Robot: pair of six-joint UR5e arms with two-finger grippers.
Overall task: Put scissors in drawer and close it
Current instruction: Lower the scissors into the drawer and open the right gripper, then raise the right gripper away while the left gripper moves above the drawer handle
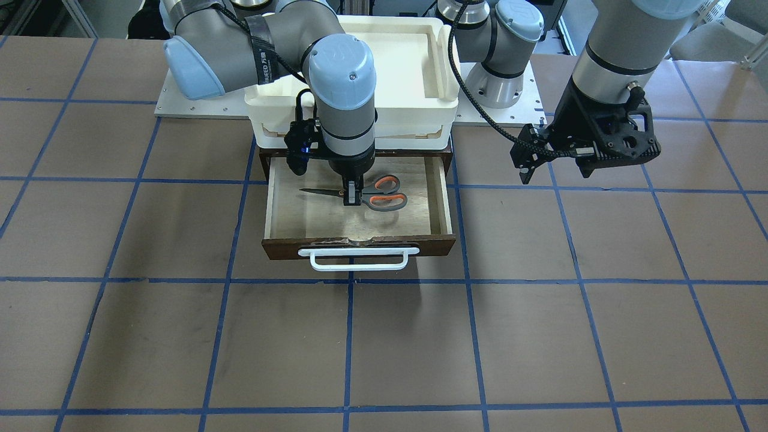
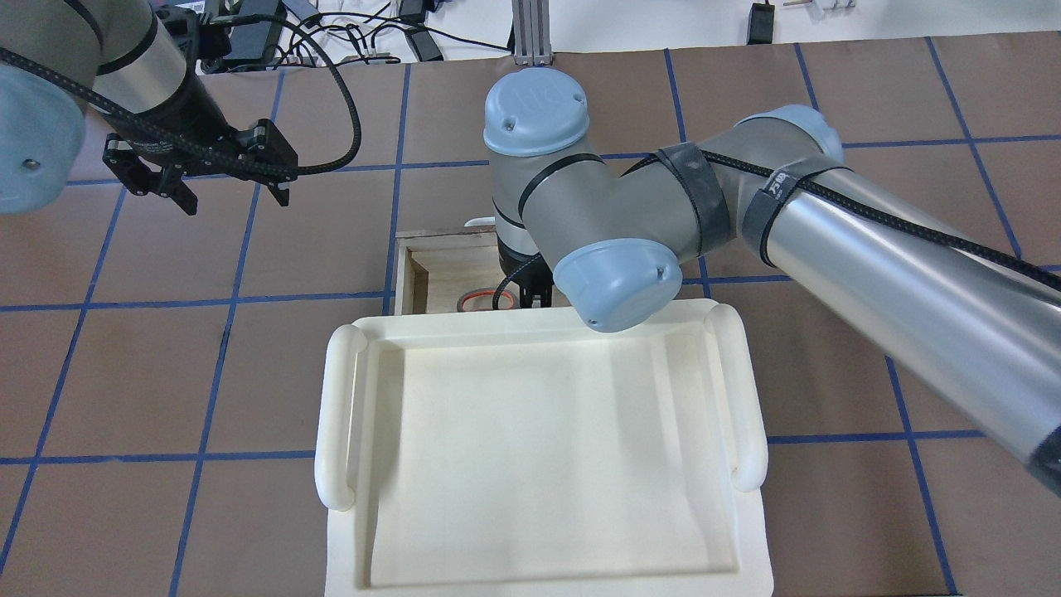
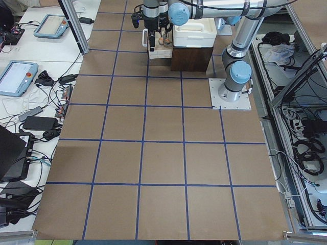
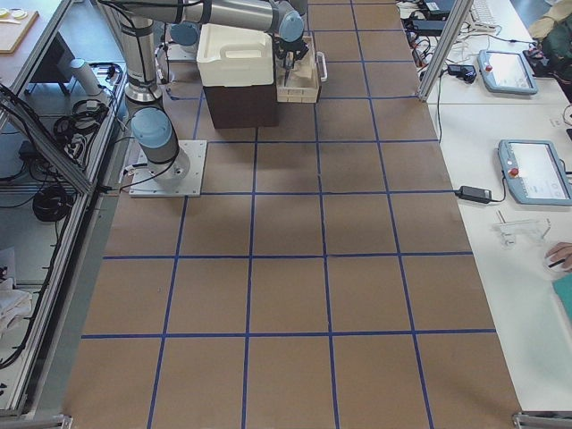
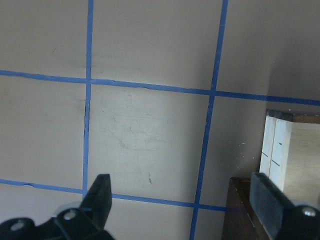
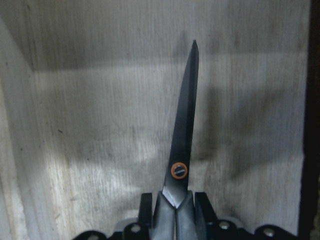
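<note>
Grey-handled black-bladed scissors [image 1: 373,194] are gripped by the right hand [image 1: 351,198] inside the open brown wooden drawer [image 1: 432,245]; the left hand [image 2: 234,197] is wide.

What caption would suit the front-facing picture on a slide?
The right gripper holds the scissors inside the open drawer; the left gripper hangs open alongside.

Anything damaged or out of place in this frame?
Only the drawer: its front top edge is chipped, just above the white handle. The scissors are inside it, gripped by the right claw; nothing spilled.
</note>
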